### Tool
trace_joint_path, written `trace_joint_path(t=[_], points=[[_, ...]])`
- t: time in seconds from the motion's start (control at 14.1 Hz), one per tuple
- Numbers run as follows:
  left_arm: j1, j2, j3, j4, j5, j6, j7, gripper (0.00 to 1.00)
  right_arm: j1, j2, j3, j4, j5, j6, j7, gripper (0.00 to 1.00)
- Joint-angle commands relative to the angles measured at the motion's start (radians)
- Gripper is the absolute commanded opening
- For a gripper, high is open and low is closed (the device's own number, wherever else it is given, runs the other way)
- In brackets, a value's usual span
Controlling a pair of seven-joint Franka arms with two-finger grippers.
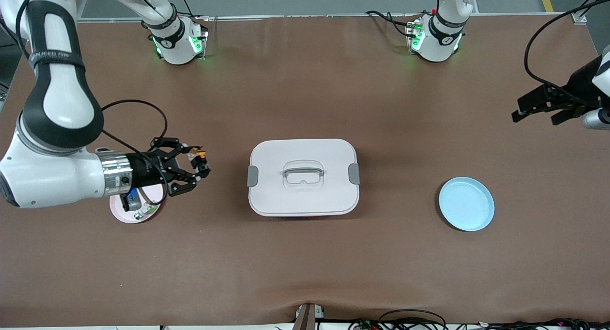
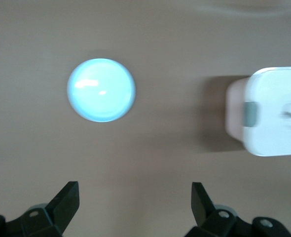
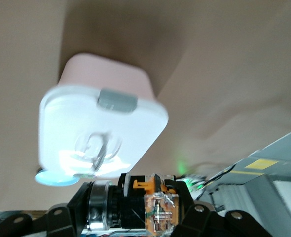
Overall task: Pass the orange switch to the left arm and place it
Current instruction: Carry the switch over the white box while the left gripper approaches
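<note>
The orange switch [image 1: 199, 159], a small black cylinder with orange and clear parts, is up in the air in my right gripper [image 1: 197, 164], which is shut on it. In the right wrist view the switch [image 3: 148, 203] lies crosswise between the black fingers. It hangs over the bare table between a pink plate [image 1: 117, 209] and the white box [image 1: 276, 158]. The box [image 3: 101, 133] stands at the table's middle, lid shut and grey latches on its sides. My left gripper [image 1: 534, 113] is open and empty over the table at the left arm's end; in its own view the left gripper [image 2: 134, 193] holds nothing.
A blue plate [image 1: 466, 203] lies between the box and the left arm's end of the table, and it shows empty in the left wrist view [image 2: 101, 90]. The pink plate holds a small green-and-white component [image 1: 141, 215]. Cables lie along the table's front edge.
</note>
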Motion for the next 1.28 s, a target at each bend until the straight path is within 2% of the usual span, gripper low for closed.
trace_joint_path(t=[0.0, 0.14, 0.36, 0.57, 0.99, 1.21], points=[[-0.003, -0.009, -0.008, 0.032, -0.098, -0.035, -0.084, 1.00, 0.045, 0.002, 0.004, 0.044, 0.028, 0.025, 0.103, 0.00], [0.002, -0.009, -0.057, 0.031, -0.167, -0.035, -0.166, 1.00, 0.106, 0.003, 0.004, 0.071, 0.029, 0.066, 0.191, 0.00], [-0.001, -0.006, -0.089, 0.029, -0.311, -0.032, -0.244, 1.00, 0.210, 0.005, 0.004, 0.087, 0.029, 0.218, 0.330, 0.00], [-0.003, 0.000, -0.138, 0.025, -0.385, 0.003, -0.302, 1.00, 0.296, 0.011, -0.001, 0.115, 0.025, 0.324, 0.412, 0.00], [-0.007, 0.011, -0.272, 0.011, -0.402, 0.147, -0.517, 1.00, 0.414, 0.072, -0.014, 0.196, 0.016, 0.425, 0.560, 0.00], [-0.007, 0.035, -0.328, 0.000, -0.402, 0.221, -0.539, 1.00, 0.448, 0.072, -0.014, 0.216, 0.013, 0.447, 0.622, 0.00]])
